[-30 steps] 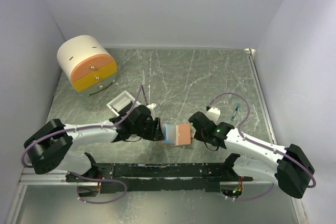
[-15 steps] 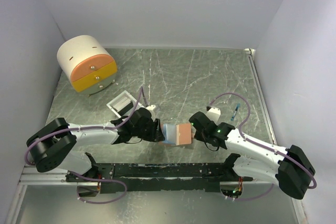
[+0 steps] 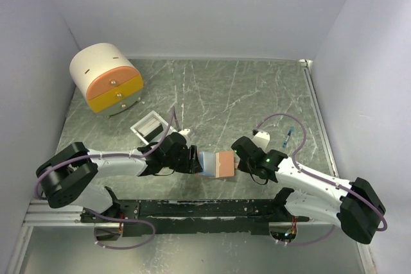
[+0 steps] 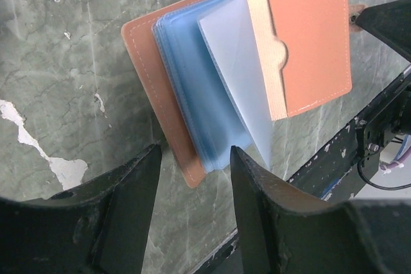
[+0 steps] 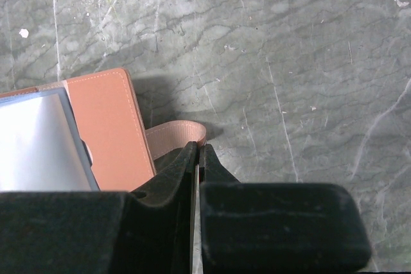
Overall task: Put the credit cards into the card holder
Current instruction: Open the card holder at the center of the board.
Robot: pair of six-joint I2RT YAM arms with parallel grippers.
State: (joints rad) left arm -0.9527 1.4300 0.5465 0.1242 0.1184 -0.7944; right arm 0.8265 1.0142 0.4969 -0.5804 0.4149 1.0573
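Observation:
The card holder (image 3: 215,163) lies open on the table between the two grippers, salmon-brown outside with pale blue pockets (image 4: 205,94) fanned up. My left gripper (image 4: 192,158) is open and low, its fingers on either side of the holder's near left corner (image 3: 192,162). My right gripper (image 5: 198,149) is shut on the holder's salmon strap tab (image 5: 176,134) at its right edge (image 3: 241,162). The holder's right flap (image 5: 106,126) shows in the right wrist view. No credit cards show plainly in any view.
A round cream-and-orange drawer unit (image 3: 106,85) stands at the back left. A small white open box (image 3: 148,124) sits just behind my left wrist. A thin blue object (image 3: 289,138) lies at the right. A black rail (image 3: 205,210) runs along the front edge.
The left arm has shifted slightly to the right, keeping its open gripper at the holder's left corner. The right gripper and the holder have not moved.

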